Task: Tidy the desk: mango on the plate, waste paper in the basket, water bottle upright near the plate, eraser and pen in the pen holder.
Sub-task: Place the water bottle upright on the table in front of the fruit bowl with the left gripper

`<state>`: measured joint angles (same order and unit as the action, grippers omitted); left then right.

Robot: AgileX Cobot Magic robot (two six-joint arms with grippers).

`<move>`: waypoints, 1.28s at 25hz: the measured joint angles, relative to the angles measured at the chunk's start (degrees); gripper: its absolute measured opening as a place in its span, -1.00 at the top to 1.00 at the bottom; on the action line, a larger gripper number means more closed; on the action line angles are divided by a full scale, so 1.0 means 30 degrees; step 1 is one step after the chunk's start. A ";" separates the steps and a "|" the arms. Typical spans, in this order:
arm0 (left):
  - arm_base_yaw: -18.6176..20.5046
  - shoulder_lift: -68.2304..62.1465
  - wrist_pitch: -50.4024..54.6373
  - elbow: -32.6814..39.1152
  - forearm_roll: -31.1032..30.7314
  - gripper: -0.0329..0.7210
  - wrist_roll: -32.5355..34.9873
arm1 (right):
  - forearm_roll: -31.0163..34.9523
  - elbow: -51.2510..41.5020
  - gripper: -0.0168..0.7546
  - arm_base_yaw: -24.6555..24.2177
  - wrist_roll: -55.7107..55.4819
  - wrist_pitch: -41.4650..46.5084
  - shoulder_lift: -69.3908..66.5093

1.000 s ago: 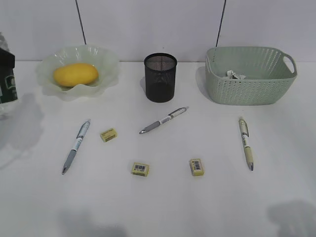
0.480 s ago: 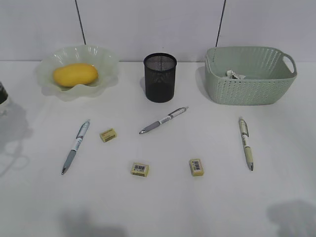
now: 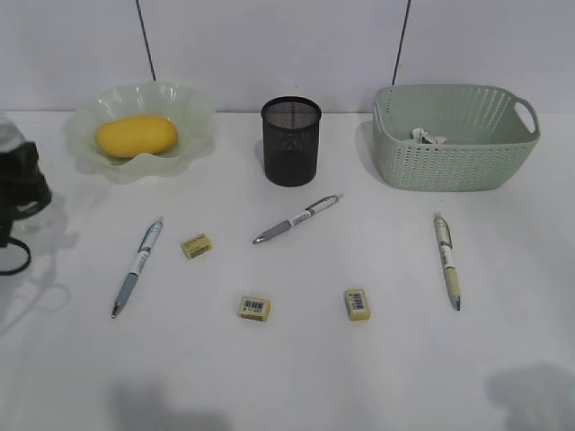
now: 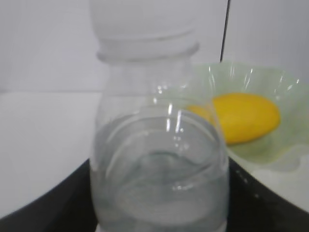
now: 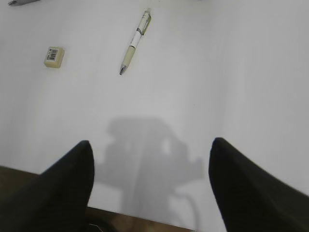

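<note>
On the white bench [image 3: 296, 377] the basket [image 3: 454, 153] at two o'clock has the paper, the plate [image 3: 193, 112] at ten o'clock has the mango [image 3: 137, 136], and the left fingers [image 3: 18, 193], at nine o'clock, grip the water bottle [image 4: 159, 159], which I judge must next be stood upright near the plate, while the right fingers [image 5: 149, 179] stand open and empty.

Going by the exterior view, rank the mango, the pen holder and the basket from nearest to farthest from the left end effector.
From the left end effector at the left edge:
1. mango, on the plate, back left.
2. pen holder, back centre.
3. basket, back right.
</note>
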<state>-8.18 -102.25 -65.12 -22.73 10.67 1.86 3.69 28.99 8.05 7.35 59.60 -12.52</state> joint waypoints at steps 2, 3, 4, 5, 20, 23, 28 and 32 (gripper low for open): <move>0.0000 -0.1203 -0.0165 -0.0446 -0.0039 -0.44 -0.0037 | 0.0000 0.0000 -0.56 0.0000 0.0000 0.0000 0.0000; 0.0000 -0.1698 -0.0165 -0.0665 -0.0073 -0.44 -0.0042 | 0.0000 0.0000 -0.56 0.0000 0.0000 0.0000 0.0000; 0.0000 -0.2062 -0.0165 -0.0924 -0.0108 -0.44 -0.0061 | 0.0000 0.0000 -0.56 0.0000 0.0000 0.0000 0.0000; 0.0000 -0.2447 -0.0211 -0.1160 -0.0190 -0.44 -0.0061 | 0.0000 0.0000 -0.56 0.0000 0.0000 0.0000 0.0000; 0.0000 -0.3869 -0.1591 -0.1953 -0.0827 -0.52 -0.0115 | 0.0000 0.0000 -0.56 0.0000 0.0000 0.0000 0.0000; 0.0000 -0.3884 -0.1520 -0.1953 -0.1117 -0.59 -0.0115 | 0.0000 0.0000 -0.56 0.0000 0.0000 0.0000 0.0000; 0.0000 -0.3884 -0.1499 -0.1775 -0.1272 -0.65 -0.0115 | 0.0000 0.0000 -0.56 0.0000 0.0000 0.0000 0.0000; 0.0000 -0.3884 -0.1443 -0.1072 -0.1311 -0.66 -0.0115 | 0.0000 0.0000 -0.56 0.0000 0.0000 0.0000 0.0000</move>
<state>-8.18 -113.90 -69.45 -25.95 6.74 1.51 3.69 28.99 8.05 7.35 59.60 -12.52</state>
